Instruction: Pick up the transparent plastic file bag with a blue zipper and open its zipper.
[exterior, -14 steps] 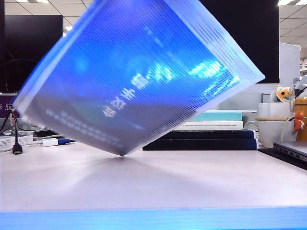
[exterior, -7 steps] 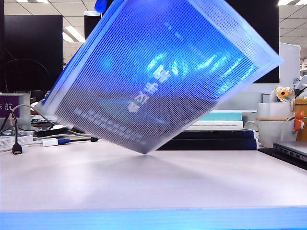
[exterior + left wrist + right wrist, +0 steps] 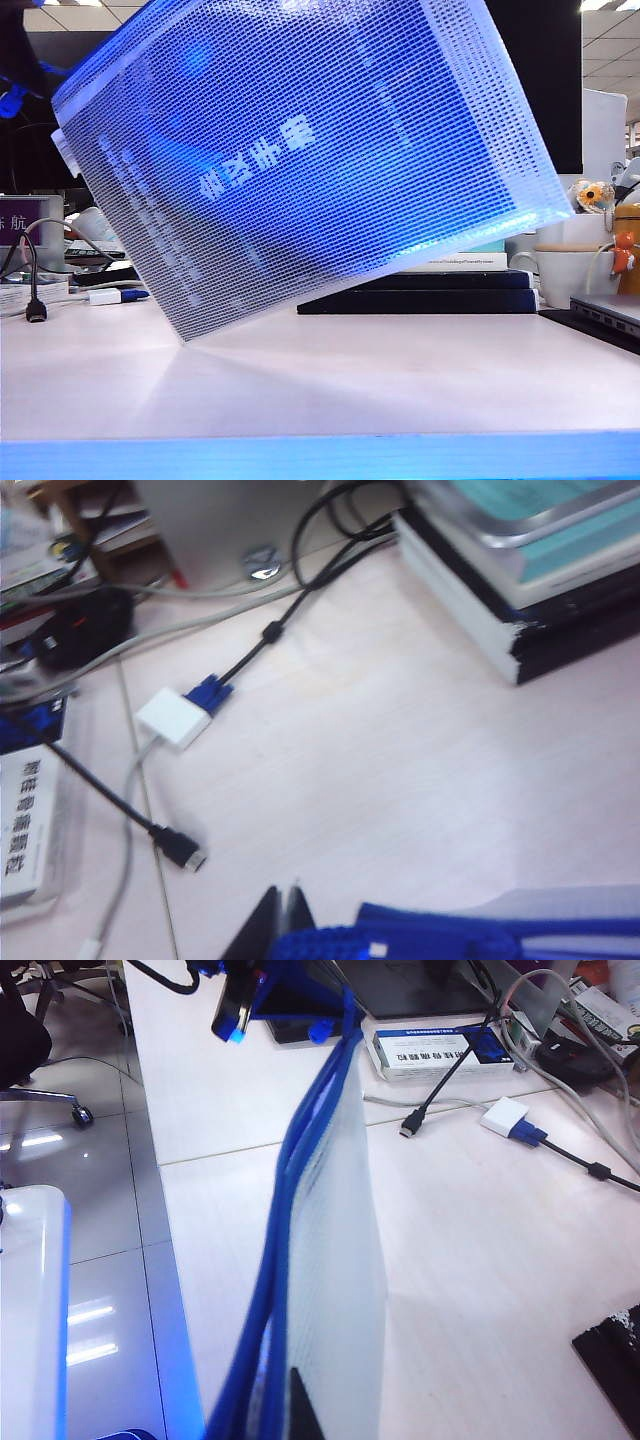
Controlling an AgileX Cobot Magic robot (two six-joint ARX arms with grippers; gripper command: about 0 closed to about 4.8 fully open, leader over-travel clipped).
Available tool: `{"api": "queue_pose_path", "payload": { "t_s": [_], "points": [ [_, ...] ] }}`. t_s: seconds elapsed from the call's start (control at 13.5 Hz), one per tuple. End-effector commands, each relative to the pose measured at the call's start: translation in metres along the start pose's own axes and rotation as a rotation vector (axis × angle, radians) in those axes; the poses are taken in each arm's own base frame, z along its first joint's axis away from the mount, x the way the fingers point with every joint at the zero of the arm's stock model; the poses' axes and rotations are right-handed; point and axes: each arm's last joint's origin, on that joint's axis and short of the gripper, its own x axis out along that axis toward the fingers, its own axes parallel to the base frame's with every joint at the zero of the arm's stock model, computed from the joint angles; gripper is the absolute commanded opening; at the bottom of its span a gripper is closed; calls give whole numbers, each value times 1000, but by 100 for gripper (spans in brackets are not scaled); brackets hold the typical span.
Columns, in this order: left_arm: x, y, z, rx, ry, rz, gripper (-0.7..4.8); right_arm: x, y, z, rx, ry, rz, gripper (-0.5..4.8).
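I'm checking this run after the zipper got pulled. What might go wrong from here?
The file bag hangs tilted with one corner near the table; lowering it may drag that corner. The left end effector and right end effector are both shut on the zipper edge, so pulling unevenly may twist the bag. A swing might hit the stacked books.

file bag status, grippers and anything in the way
Both grippers, left and right, shut on the file bag, held tilted above the table. Zipper open. Stacked books behind, not blocking.

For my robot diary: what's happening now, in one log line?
file bag: lifted, tilted | left gripper: shut on zipper edge | right gripper: shut on file bag
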Motion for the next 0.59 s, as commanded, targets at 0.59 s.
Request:
{"api": "queue_pose_path", "payload": {
  "t_s": [0.59],
  "points": [
    [-4,-7,7,-187,-92,-321,479,54,-42,-51,-14,381,-104,-5]
  ]
}}
